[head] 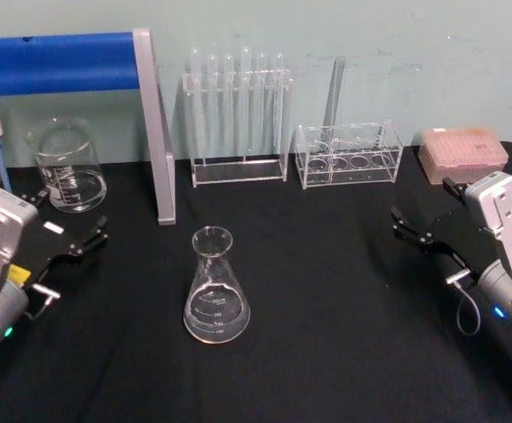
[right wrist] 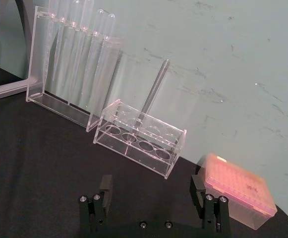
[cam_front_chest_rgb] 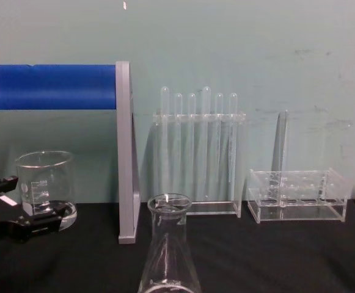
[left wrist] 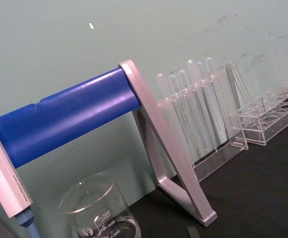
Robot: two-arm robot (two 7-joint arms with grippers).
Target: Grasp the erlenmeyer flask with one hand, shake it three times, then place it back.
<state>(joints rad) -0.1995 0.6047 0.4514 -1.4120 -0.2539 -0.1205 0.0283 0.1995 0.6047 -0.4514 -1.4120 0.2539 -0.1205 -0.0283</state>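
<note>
The erlenmeyer flask [head: 216, 286] stands upright and untouched on the black table, near the middle; in the chest view the flask [cam_front_chest_rgb: 168, 250] rises in the foreground. My left gripper [head: 70, 216] hovers at the left, to the left of the flask and just in front of the beaker, fingers open and nothing between them. The chest view shows that left gripper [cam_front_chest_rgb: 33, 198] in front of the beaker. My right gripper [head: 423, 204] hovers at the right, well away from the flask. Its own wrist view shows the right gripper [right wrist: 151, 184] wide open and empty.
A glass beaker [head: 66, 167] stands back left beside a grey stand with a blue bar [head: 154, 123]. Behind the flask is a tall test tube rack [head: 238, 115]. A low clear rack [head: 348, 154] holds one tube, and a pink tip box [head: 463, 152] sits back right.
</note>
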